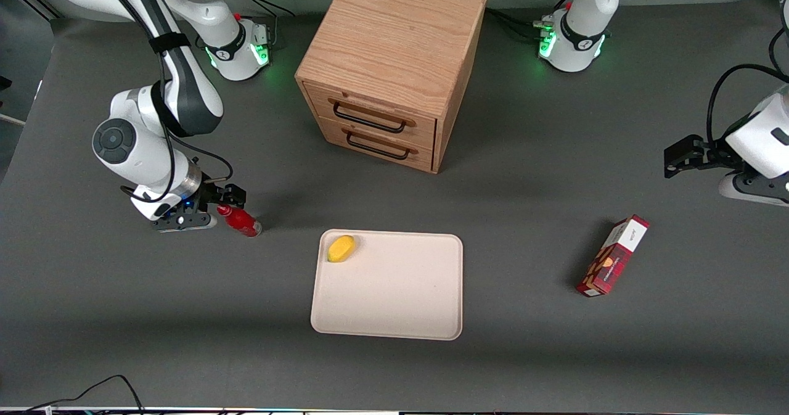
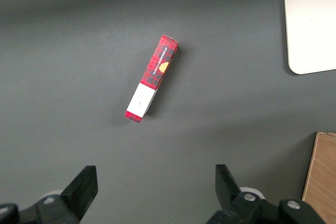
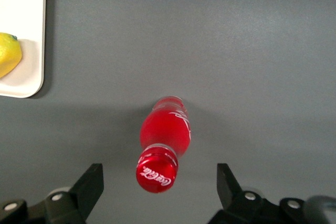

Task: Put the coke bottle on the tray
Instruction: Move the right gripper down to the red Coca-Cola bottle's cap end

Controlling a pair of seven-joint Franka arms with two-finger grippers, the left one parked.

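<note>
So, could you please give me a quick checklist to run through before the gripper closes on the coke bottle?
1. Gripper fingers open: ok, spread wide.
2. Coke bottle between the fingers: ok, cap centred in the gap.
3. Fingers low enough to grasp the bottle: cannot tell.
4. Bottle standing on the table, off the tray: ok, upright in the wrist view.
5. Free space on the tray: ok, only a yellow fruit in one corner.
6. Path to the tray: ok, nothing between them.
</note>
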